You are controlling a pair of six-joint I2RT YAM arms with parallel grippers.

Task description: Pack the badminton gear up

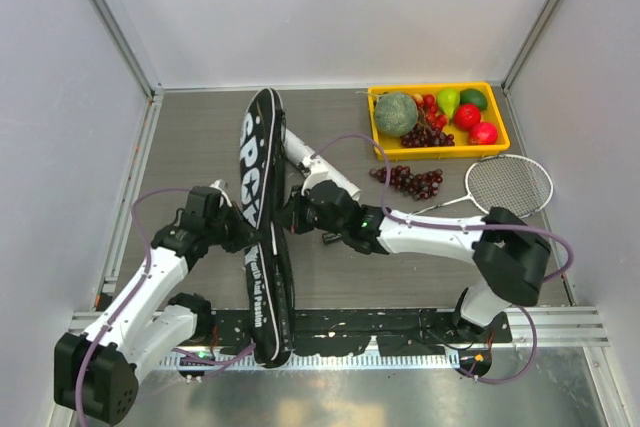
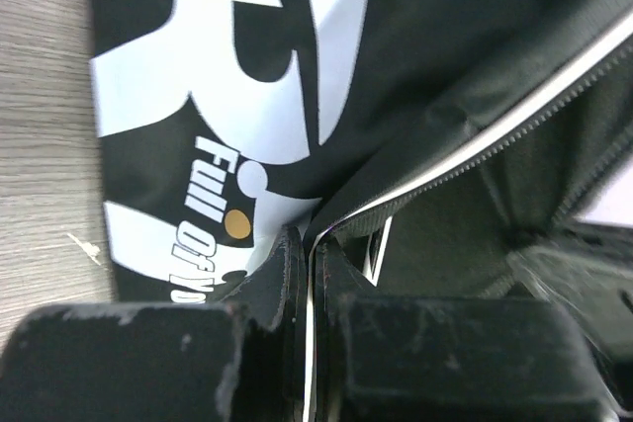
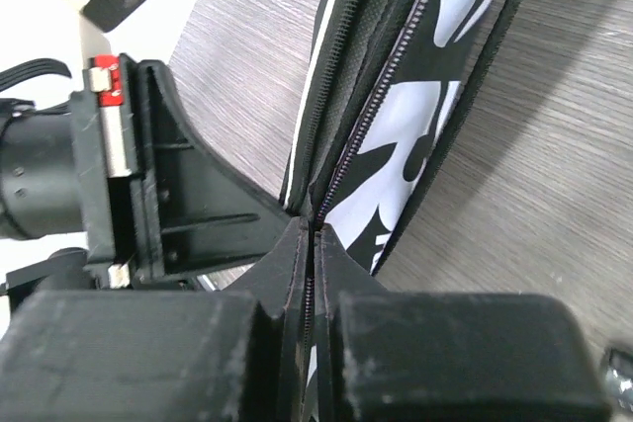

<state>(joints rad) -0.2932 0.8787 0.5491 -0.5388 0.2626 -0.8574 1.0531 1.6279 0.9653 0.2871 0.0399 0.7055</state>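
Note:
The black racket-shaped bag [image 1: 262, 147] lettered "SPORT" stands on its edge across the middle of the table, its zipper side up. My left gripper [image 1: 240, 230] is shut on the bag's white-piped rim [image 2: 396, 200], jaws [image 2: 309, 244] pressed together on it. From the other side, my right gripper [image 1: 290, 215] is shut on the bag's zipper edge [image 3: 381, 96], which runs down between its jaws [image 3: 315, 229]. A long white tube [image 1: 318, 165] lies just to the right of the bag. One silver-headed racket [image 1: 510, 184] rests at the right, its handle hidden under my right arm.
A yellow tray [image 1: 500, 143] of fruit sits at the back right. A dark red grape bunch [image 1: 410, 180] lies in front of it, between the tube and the racket. White walls close in the table on three sides.

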